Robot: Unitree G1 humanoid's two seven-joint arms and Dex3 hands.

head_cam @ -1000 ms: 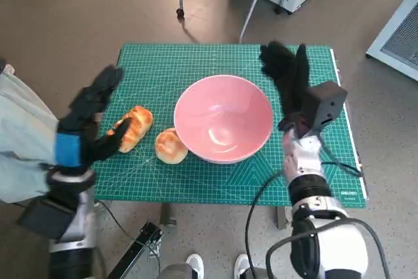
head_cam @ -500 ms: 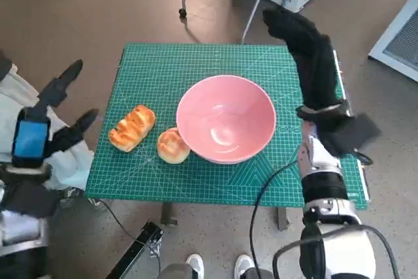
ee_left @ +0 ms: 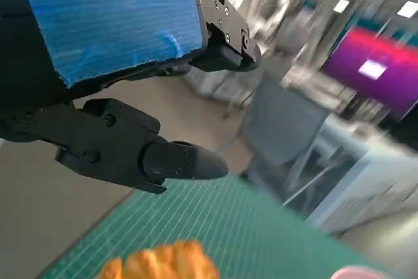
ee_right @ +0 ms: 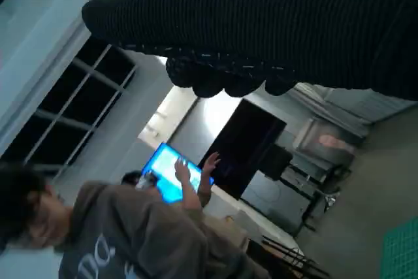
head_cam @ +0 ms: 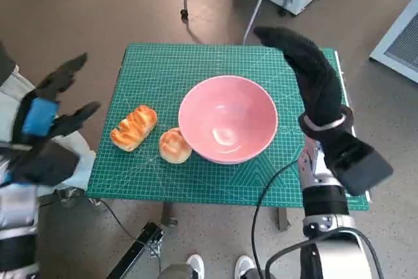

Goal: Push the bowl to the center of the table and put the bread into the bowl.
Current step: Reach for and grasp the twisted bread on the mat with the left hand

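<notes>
Both hands have been drawn back from the table: the left hand (head_cam: 49, 106) is held off the left edge, fingers apart and empty; the right hand (head_cam: 307, 70) is raised by the far right, nothing held. The bowl (head_cam: 227, 127) sits centred, so pushing seems finished; the bread (head_cam: 134, 128) lies left of it.

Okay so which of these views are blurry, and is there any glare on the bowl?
Head view: sharp, with a soft highlight inside the pink bowl. Left wrist view: background smeared, bread soft. Right wrist view: dim, backlit, with the right hand a dark band.
</notes>
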